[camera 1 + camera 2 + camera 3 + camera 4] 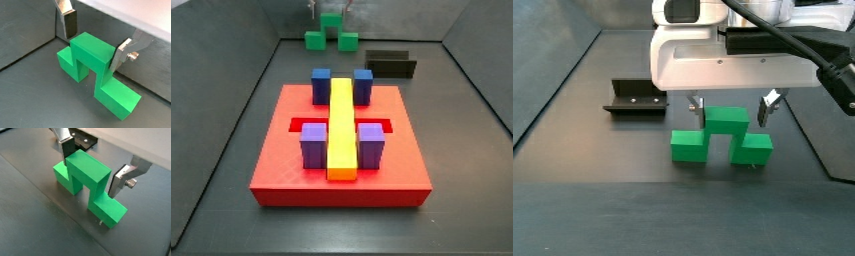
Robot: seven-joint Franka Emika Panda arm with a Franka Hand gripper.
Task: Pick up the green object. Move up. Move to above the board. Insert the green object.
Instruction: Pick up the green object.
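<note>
The green object [93, 50] rests on the dark floor with its raised middle cube on top and its two lower cubes at opposite ends. My gripper [92, 51] is lowered around that middle cube and stands open, one finger on each side. A small gap shows at one finger [68, 24], while the other finger [122, 54] is close against the cube. Both wrist views show this straddle; the gripper [89, 178] sits over the green object [85, 170]. In a side view the green object [716, 143] lies below the gripper [731, 110]. The board [305, 172] lies apart, nearer that camera.
The red board carries a long yellow bar [341, 128], blue blocks [321, 82] and purple blocks [314, 142]. The dark fixture [636, 98] stands on the floor beside the green object, also the fixture [392, 63] behind the board. Grey walls enclose the floor.
</note>
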